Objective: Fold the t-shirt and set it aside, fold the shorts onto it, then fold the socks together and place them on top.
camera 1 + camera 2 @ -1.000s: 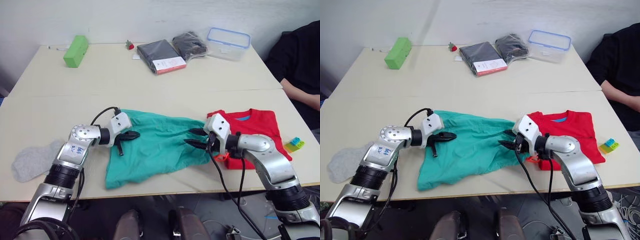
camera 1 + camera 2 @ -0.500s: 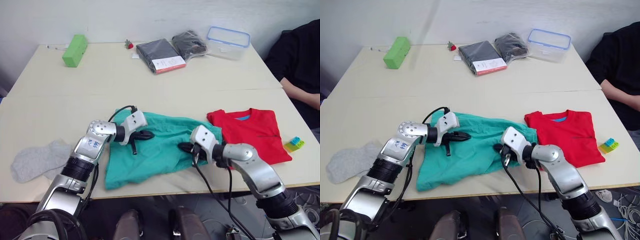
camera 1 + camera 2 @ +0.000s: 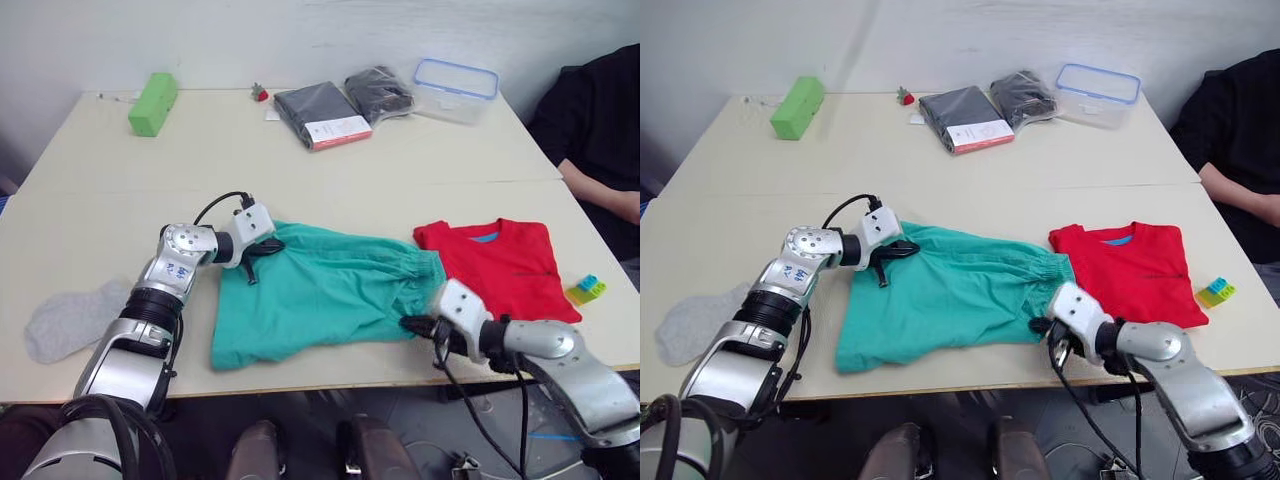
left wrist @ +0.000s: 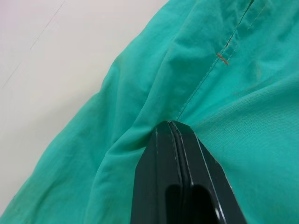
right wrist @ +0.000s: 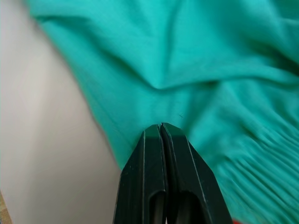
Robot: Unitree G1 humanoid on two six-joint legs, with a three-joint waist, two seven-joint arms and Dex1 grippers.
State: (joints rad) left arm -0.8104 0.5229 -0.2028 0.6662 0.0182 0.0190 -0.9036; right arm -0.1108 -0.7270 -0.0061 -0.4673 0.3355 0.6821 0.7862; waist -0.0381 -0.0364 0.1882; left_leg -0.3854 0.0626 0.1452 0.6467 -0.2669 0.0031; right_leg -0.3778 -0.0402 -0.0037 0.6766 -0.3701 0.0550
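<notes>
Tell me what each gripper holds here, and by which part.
Neither holds anything; both rest shut on the shorts: the left gripper at the far corner on the robot's left, the right gripper at the near edge just below the gathered waistband.

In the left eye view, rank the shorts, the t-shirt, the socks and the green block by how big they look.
1. shorts
2. t-shirt
3. socks
4. green block, which sits farther away, so this last place is unsure.

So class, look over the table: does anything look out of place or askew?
The socks lie unfolded at the table's front left edge, far from the t-shirt. The shorts lie wrinkled and slanted, touched at opposite ends by the left gripper and right gripper.
</notes>
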